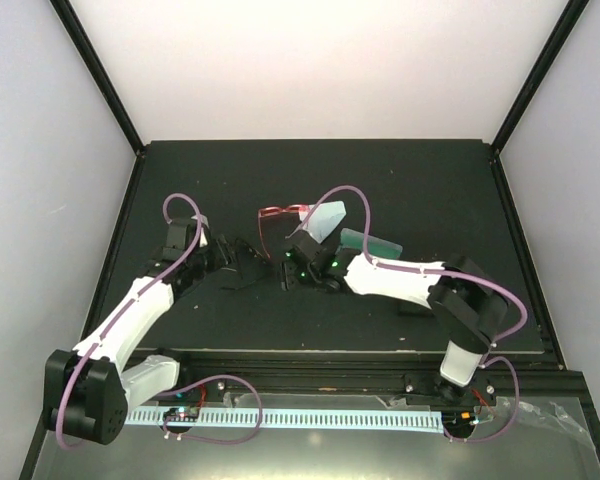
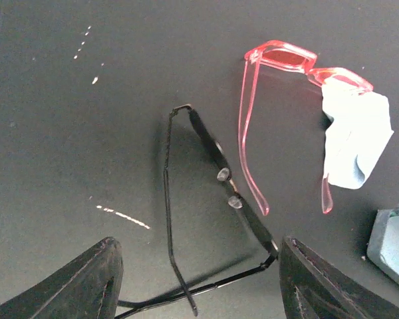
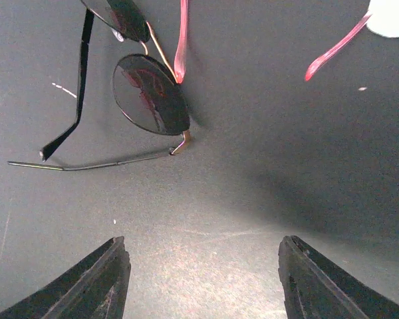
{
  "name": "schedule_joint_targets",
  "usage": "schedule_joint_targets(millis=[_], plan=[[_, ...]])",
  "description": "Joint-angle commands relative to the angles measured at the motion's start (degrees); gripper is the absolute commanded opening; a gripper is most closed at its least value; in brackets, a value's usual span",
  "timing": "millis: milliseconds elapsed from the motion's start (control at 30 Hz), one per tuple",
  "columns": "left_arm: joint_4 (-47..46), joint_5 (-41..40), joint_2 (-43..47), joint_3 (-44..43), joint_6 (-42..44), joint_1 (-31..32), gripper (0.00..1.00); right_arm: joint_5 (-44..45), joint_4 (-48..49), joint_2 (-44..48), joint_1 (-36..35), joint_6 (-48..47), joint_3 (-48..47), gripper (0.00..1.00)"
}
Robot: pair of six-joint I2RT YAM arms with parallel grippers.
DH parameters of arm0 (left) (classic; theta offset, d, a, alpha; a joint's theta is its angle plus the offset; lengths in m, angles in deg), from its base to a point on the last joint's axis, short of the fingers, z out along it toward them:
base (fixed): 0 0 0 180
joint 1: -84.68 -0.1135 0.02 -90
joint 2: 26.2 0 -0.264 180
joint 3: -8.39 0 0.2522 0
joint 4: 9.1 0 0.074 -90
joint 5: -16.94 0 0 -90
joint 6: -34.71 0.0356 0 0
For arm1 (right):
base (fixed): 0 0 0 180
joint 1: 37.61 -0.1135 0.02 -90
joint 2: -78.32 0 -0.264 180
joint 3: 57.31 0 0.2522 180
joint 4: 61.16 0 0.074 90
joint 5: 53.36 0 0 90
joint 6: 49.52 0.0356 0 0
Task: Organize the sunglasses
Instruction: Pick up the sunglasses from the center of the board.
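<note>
The black sunglasses (image 2: 216, 156) lie unfolded on the dark table, their thin arms crossing between the fingers of my left gripper (image 2: 196, 292), which is open and not touching them. The red sunglasses (image 2: 286, 60) lie just beyond, arms unfolded, one end resting on a light blue cloth (image 2: 356, 139). From above, the black sunglasses (image 1: 252, 263) sit between my left gripper (image 1: 236, 255) and my right gripper (image 1: 292, 268). In the right wrist view a dark lens (image 3: 149, 93) lies ahead of my right gripper (image 3: 203, 279), which stands open over bare table.
A green case (image 1: 372, 243) lies right of the cloth (image 1: 325, 218), beside my right arm; its corner shows in the left wrist view (image 2: 392, 246). The red sunglasses (image 1: 277, 215) sit mid-table. White walls and a raised rim (image 1: 130, 230) bound the table.
</note>
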Motion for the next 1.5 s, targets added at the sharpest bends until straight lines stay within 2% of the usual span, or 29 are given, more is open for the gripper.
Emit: schedule_joint_targets(millis=[0, 133, 333, 533, 1067, 1333, 1467], plan=[[-0.1, 1.6, 2.1, 1.7, -0.6, -1.0, 0.63, 2.9, 3.6, -3.4, -1.6, 6.0, -1.8, 0.62], [-0.6, 2.4, 2.2, 2.8, -0.4, -1.2, 0.63, 4.5, 4.2, -5.7, -1.6, 7.9, -3.6, 0.59], [-1.5, 3.3, 2.6, 3.2, -0.4, -1.6, 0.63, 1.3, 9.9, -10.4, -2.7, 12.1, -3.8, 0.52], [-1.6, 3.6, 3.5, 3.4, -0.1, -1.7, 0.63, 1.2, 13.1, -14.6, -3.7, 14.7, -5.9, 0.51], [-0.8, 4.3, 4.9, 3.7, 0.0, -2.1, 0.63, 11.9, 11.0, -20.7, -2.7, 28.3, -9.3, 0.35], [1.4, 4.5, 6.4, 2.7, 0.9, -2.1, 0.63, 13.5, 10.6, -21.7, -1.0, 29.0, -9.7, 0.18], [2.1, 4.6, 7.3, 1.9, 0.7, -2.1, 0.63, 15.1, 11.6, -18.9, 0.0, 22.9, -9.1, 0.05]])
